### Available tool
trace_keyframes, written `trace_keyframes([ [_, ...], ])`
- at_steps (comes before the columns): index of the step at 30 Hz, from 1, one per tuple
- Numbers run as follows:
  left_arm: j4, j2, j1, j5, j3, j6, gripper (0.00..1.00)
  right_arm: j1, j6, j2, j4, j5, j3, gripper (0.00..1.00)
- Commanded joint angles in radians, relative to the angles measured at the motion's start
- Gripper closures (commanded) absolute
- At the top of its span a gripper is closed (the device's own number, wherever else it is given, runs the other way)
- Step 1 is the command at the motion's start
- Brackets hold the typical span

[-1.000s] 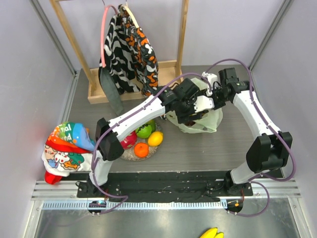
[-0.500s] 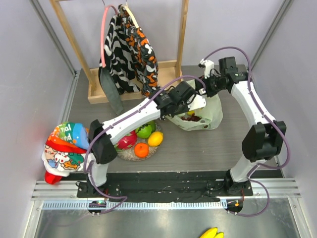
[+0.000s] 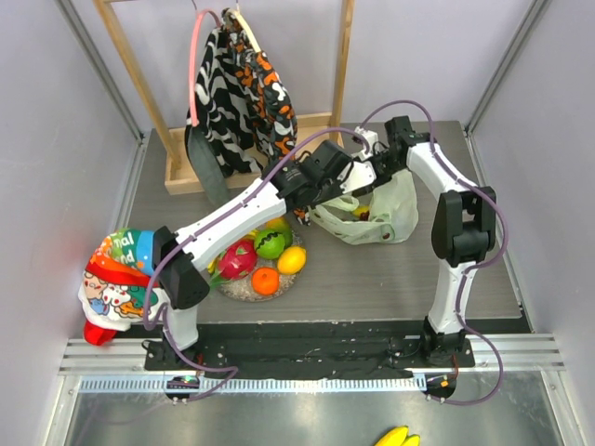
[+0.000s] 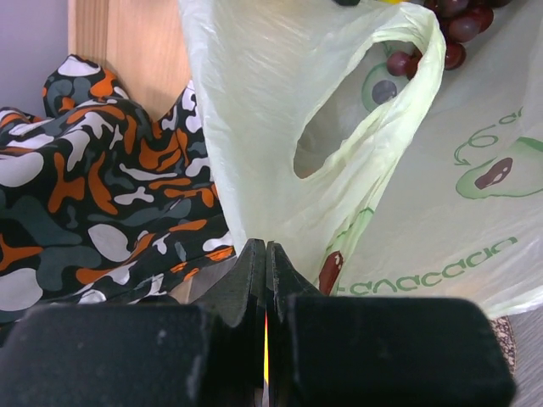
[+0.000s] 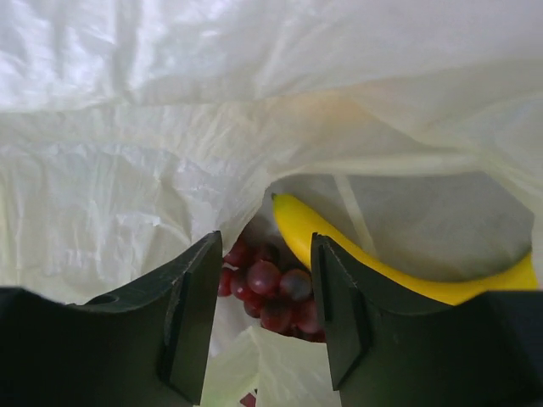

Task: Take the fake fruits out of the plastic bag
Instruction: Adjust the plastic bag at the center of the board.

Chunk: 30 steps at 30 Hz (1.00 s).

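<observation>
The plastic bag (image 3: 381, 214) lies behind the plate, pale green and crinkled. My left gripper (image 3: 342, 186) is shut on the bag's left rim beside a handle loop (image 4: 339, 127); its jaws (image 4: 265, 248) meet with plastic at their tips. The right gripper (image 3: 370, 167) is open at the bag's mouth. In the right wrist view, purple grapes (image 5: 271, 288) and a yellow banana (image 5: 339, 246) lie inside the bag (image 5: 170, 127), just beyond the open jaws (image 5: 265, 254). On the plate (image 3: 244, 294) sit a dragon fruit (image 3: 237, 258), small watermelon (image 3: 271, 244), lemon (image 3: 292, 259) and orange (image 3: 265, 280).
A wooden rack (image 3: 344, 65) with patterned black-orange-white cloth (image 3: 242, 93) stands behind the bag, close to my left wrist. A colourful stuffed item (image 3: 125, 279) lies at the left edge. A banana bunch (image 3: 395, 437) lies below the arm bases.
My left gripper has shut on the bag's rim and drawn it left and back. The right arm has swung left to the bag's mouth, its jaws narrowing.
</observation>
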State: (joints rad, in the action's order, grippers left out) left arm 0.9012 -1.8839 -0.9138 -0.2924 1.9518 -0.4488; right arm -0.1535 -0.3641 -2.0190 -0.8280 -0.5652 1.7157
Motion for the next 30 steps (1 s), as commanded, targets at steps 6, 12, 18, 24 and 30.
trace_keyframes([
  [6, -0.013, 0.025, 0.000, 0.016, 0.038, 0.016, 1.00, -0.003, -0.039, -0.075, -0.011, 0.188, 0.113, 0.37],
  [12, 0.002, 0.051, 0.000, 0.042, 0.003, 0.019, 1.00, -0.003, 0.020, -0.274, -0.059, 0.088, 0.356, 0.16],
  [18, 0.015, 0.068, -0.002, 0.041, -0.028, 0.018, 1.00, -0.011, 0.097, -0.385, -0.095, -0.065, 0.557, 0.09],
  [24, 0.016, 0.069, 0.000, 0.035, -0.030, 0.013, 1.00, -0.040, 0.096, -0.451, -0.111, -0.092, 0.627, 0.06],
  [30, 0.018, 0.072, 0.000, 0.041, -0.042, 0.015, 1.00, -0.040, 0.054, -0.391, -0.112, -0.243, 0.572, 0.06],
])
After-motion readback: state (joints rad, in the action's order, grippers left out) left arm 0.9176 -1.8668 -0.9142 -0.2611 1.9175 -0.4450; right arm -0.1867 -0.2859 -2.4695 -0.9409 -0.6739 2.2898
